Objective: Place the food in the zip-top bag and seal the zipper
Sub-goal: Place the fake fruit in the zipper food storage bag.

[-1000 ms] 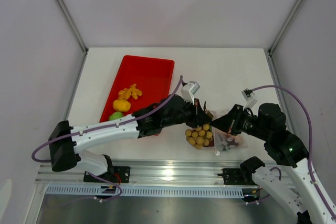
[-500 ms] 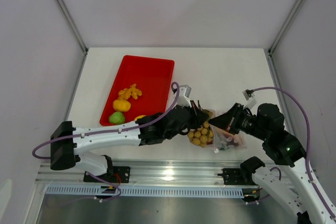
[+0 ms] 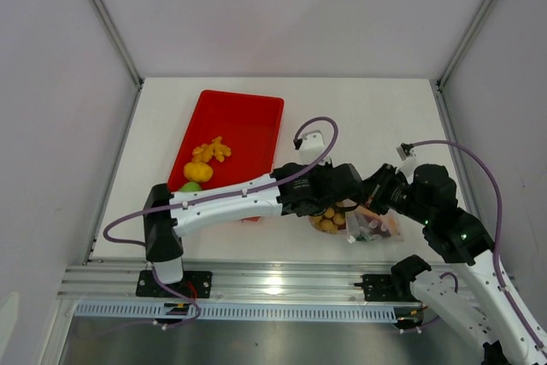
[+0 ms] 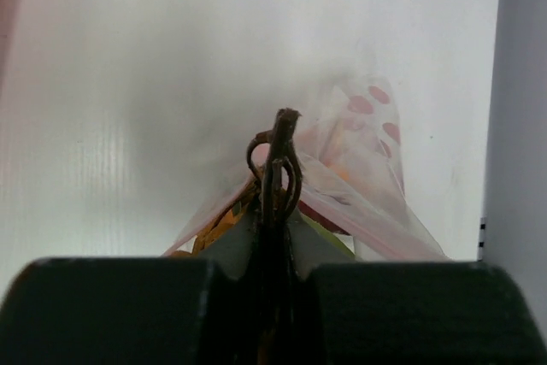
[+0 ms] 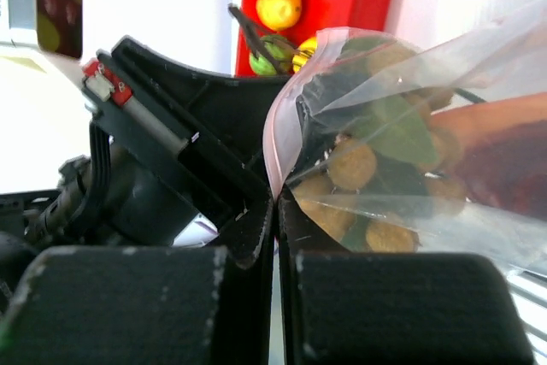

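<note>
The clear zip-top bag (image 3: 373, 226) lies at the table's near right, with reddish food showing through it. My right gripper (image 5: 275, 201) is shut on the pinkish zipper (image 5: 272, 138) at the bag's mouth and holds that edge up. The beige-brown grape cluster (image 3: 327, 221) is partly inside the mouth; in the right wrist view the grapes (image 5: 352, 165) and a green leaf show through the plastic. My left gripper (image 4: 275, 211) is shut on the cluster's brown stem (image 4: 279, 147), right at the bag's mouth (image 4: 359, 203). In the top view the left gripper (image 3: 346, 191) sits close against the right gripper (image 3: 373, 197).
A red tray (image 3: 238, 117) stands at the left, holding orange bits (image 3: 210, 151), a yellow mango (image 3: 198, 171) and a green lime (image 3: 190, 186). The left arm's forearm (image 3: 231, 201) crosses the tray's near corner. The table's near rail runs just below the bag.
The left arm has turned its wrist, while the grape cluster has stayed about where it was, at the bag's mouth. The right gripper keeps its hold on the bag's edge.
</note>
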Motion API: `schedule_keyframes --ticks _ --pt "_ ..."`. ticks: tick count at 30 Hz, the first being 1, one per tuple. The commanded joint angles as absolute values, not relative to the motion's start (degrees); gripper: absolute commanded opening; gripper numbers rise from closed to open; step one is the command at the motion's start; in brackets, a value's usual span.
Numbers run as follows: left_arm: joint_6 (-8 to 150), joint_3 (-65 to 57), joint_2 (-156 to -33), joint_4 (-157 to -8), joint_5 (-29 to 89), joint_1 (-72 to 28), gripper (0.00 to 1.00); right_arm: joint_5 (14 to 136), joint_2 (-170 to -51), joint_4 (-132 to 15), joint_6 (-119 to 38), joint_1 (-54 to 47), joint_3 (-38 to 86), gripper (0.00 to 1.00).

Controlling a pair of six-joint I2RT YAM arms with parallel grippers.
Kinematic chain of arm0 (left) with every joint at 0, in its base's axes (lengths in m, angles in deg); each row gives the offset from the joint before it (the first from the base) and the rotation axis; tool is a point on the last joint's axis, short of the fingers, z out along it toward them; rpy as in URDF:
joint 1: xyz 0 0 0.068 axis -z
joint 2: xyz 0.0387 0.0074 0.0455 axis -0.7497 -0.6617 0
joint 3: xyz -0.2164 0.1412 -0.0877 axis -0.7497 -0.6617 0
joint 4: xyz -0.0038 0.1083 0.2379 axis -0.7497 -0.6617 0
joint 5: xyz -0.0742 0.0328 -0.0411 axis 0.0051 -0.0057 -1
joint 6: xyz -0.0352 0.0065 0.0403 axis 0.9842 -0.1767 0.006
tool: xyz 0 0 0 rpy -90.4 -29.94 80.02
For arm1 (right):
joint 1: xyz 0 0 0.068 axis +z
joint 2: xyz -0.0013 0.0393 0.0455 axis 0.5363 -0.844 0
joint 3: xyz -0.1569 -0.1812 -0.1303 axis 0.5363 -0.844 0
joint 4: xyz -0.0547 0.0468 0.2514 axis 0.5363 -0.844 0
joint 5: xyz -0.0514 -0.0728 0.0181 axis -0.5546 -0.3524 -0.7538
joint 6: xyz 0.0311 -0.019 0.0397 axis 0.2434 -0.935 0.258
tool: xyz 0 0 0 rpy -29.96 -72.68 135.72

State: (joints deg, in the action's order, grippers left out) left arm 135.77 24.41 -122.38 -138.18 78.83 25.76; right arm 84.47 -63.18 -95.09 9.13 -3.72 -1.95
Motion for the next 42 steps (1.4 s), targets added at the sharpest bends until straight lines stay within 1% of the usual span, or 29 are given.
schedule_keyframes --ticks 1,2,3,5,6,7,8,9,11,15,17,18,20,23,24,25,26,28,30,31,35,42 --pt "136.09 21.71 -120.93 -140.74 78.82 27.72 0.14 85.69 -63.59 -90.06 9.12 -3.16 -0.21 0.0" --pt "133.03 17.96 -119.53 -137.85 78.03 27.63 0.18 85.0 -63.5 -91.2 8.68 -3.16 0.23 0.0" --pt "131.61 16.0 -118.03 -131.9 77.59 27.63 0.34 84.64 -63.59 -91.82 7.98 -3.16 0.67 0.0" --pt "127.4 7.5 -112.94 -124.85 76.28 27.55 0.42 84.46 -63.42 -92.61 7.71 -3.16 1.29 0.0" --pt "126.77 5.46 -111.44 -121.94 75.31 27.55 0.45 84.38 -63.24 -92.7 7.71 -3.16 1.38 0.0" --pt "126.06 1.0 -108.9 -117.65 74.95 27.37 0.46 84.46 -63.15 -92.7 7.79 -3.16 1.38 0.0" --pt "125.45 -0.44 -107.83 -115.69 74.6 27.28 0.49 84.46 -63.07 -92.88 7.62 -3.16 1.64 0.0" --pt "124.57 -1.67 -106.95 -113.93 74.16 27.28 0.58 84.46 -62.98 -92.96 7.71 -3.25 1.73 0.0" --pt "122.11 -5.36 -104.67 -109.8 73.81 27.19 0.66 84.38 -62.89 -93.58 7.45 -3.25 1.99 0.0" --pt "118.33 -8.62 -102.11 -105.56 72.67 27.19 0.67 84.29 -62.8 -94.46 6.65 -3.25 2.25 0.0" --pt "116.92 -9.85 -100.63 -104.95 72.05 27.28 0.7 84.37 -62.8 -94.9 6.3 -3.16 2.17 0.0" --pt "116.48 -10.38 -100.09 -104.51 71.79 27.28 0.74 84.46 -62.8 -94.99 6.3 -3.25 2.17 0.0" --pt "114.29 -11.43 -98.69 -101.89 70.39 27.28 0.75 84.64 -62.71 -95.07 5.78 -3.25 2.17 0.0" --pt "111.13 -14.85 -96.23 -98.81 67.84 27.28 0.79 84.9 -62.63 -94.9 5.69 -3.25 1.99 0.0" --pt "110.59 -15.74 -95.26 -97.05 67.22 27.28 0.85 85.08 -62.63 -94.9 5.51 -3.25 1.99 0.0" --pt "109.02 -16.18 -94.73 -95.99 66.43 27.28 0.87 85.16 -62.71 -94.9 5.51 -3.25 1.99 0.0" --pt "108.4 -16.88 -94.29 -95.2 65.64 27.37 0.93 85.25 -62.71 -94.9 5.42 -3.25 1.99 0.0" --pt "107.61 -18.37 -92.54 -93.88 65.2 27.46 0.99 85.17 -62.54 -95.16 5.07 -3.25 2.08 0.0" --pt "105.77 -18.99 -90.26 -91.52 65.46 27.37 0.99 85.17 -62.45 -95.43 4.81 -3.25 1.99 0.0" --pt "104.45 -21.0 -89.37 -89.67 64.85 27.37 0.99 84.99 -62.36 -95.6 4.63 -3.25 1.82 0.0" --pt "100.57 -22.77 -86.21 -85.09 61.6 27.37 1.0 85.08 -62.27 -95.43 4.37 -3.25 1.03 0.0" --pt "100.92 -21.81 -88.31 -86.06 60.01 27.19 0.99 85.78 -62.36 -94.11 4.9 -3.25 0.32 0.0"
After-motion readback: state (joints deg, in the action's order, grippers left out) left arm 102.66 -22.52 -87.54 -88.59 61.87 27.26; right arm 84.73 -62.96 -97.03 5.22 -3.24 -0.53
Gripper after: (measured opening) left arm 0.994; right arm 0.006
